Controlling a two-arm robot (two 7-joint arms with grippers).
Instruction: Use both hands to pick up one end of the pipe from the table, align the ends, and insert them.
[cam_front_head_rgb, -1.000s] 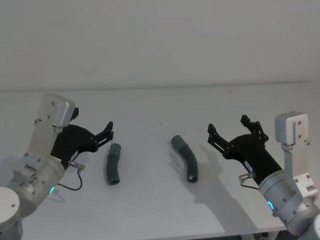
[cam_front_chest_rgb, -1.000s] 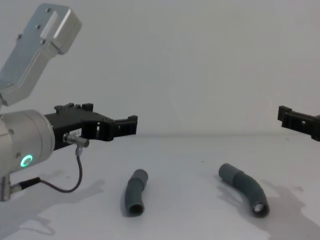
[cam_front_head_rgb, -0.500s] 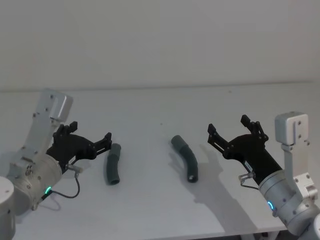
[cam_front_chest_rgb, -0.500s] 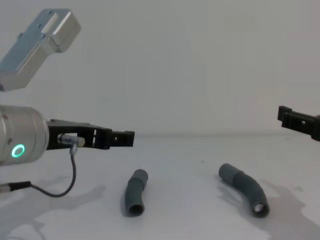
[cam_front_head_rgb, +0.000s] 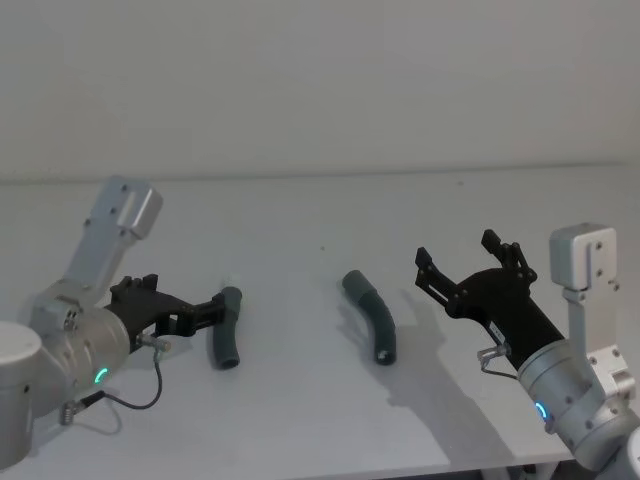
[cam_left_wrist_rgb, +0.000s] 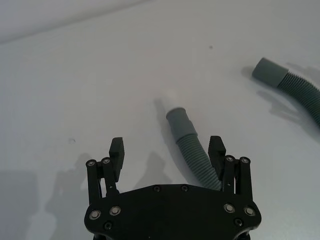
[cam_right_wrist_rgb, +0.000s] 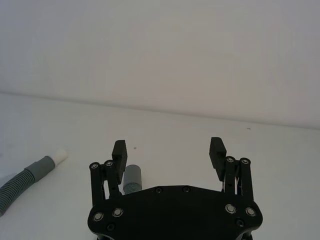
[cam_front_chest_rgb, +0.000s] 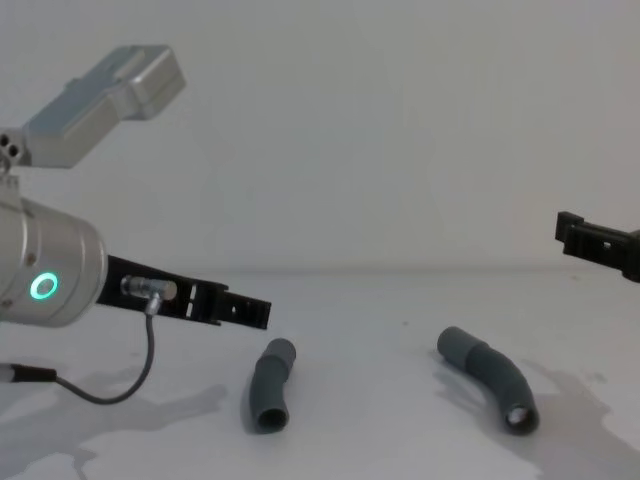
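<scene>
Hovering low over the white table (cam_front_head_rgb: 300, 430), the left gripper (cam_front_head_rgb: 221, 304) reaches in from the left edge toward the middle. Its black fingers are spread wide and hold nothing. In the left wrist view it straddles the left hose piece (cam_left_wrist_rgb: 192, 150). The ribbed section runs between the two fingers, much nearer one than the other, and passes beneath the palm. Whether that nearer finger brushes the ribs is hard to tell from this angle. From the chest view the gripper's tip sits above the hose rather than down at its level.

The left hose piece lies flat on the table, left of centre and gently curved. Its far end is a smooth grey cuff with a narrower white tip (cam_right_wrist_rgb: 60, 154) that is pale against the surface.

The right hose piece (cam_front_head_rgb: 372, 312) lies flat right of centre, well apart from the left one. It curves toward the robot, with a wider hollow cuff (cam_front_head_rgb: 384, 353) at the near end, its opening showing something whitish inside. A second smooth cuff closes the far end.

The right gripper (cam_front_head_rgb: 455, 252) is held off the table to the right of that piece. Its fingers are released wide and are empty. In the chest view it comes in at the right edge, well above the surface. In the right wrist view the far cuff of the right hose piece peeks out just beside one finger.

A green ring (cam_front_chest_rgb: 42, 287) glows on the left arm. A thin dark cable (cam_front_chest_rgb: 151, 345) loops down from the base of the left gripper.
</scene>
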